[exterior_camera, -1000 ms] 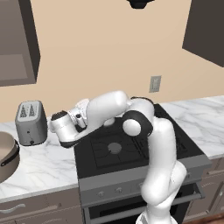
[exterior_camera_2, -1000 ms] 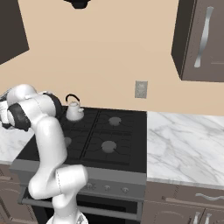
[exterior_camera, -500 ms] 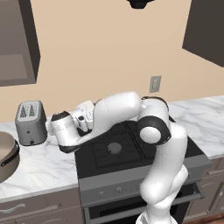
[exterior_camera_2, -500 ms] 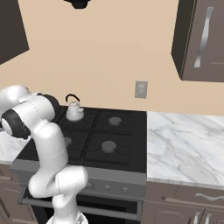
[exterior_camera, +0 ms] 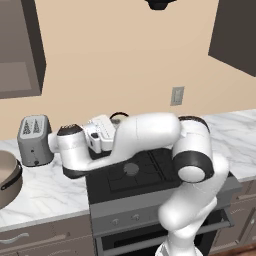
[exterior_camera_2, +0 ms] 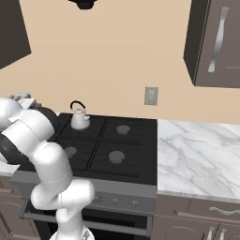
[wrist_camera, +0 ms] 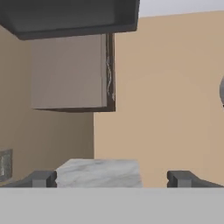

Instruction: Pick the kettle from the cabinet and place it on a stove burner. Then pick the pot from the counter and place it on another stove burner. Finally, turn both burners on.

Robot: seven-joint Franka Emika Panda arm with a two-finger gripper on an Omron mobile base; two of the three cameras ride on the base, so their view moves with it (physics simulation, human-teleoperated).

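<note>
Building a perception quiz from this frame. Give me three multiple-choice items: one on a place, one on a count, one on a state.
1. Where does the kettle stand?
A. on the back left burner of the cooktop
B. on the marble counter
C. inside the cabinet

2. How many burner caps are bare in the right base view?
A. one
B. three
C. five

3. How do the end effector jaws stand?
A. shut on the kettle
B. open, holding nothing
C. shut on the pot

Key: 1 A, the kettle sits on the grate at the cooktop's back left corner. 2 B, three grey caps show and the kettle covers the fourth burner. 3 B, in the hand view both finger tips stand far apart with only wall and counter between them.
</note>
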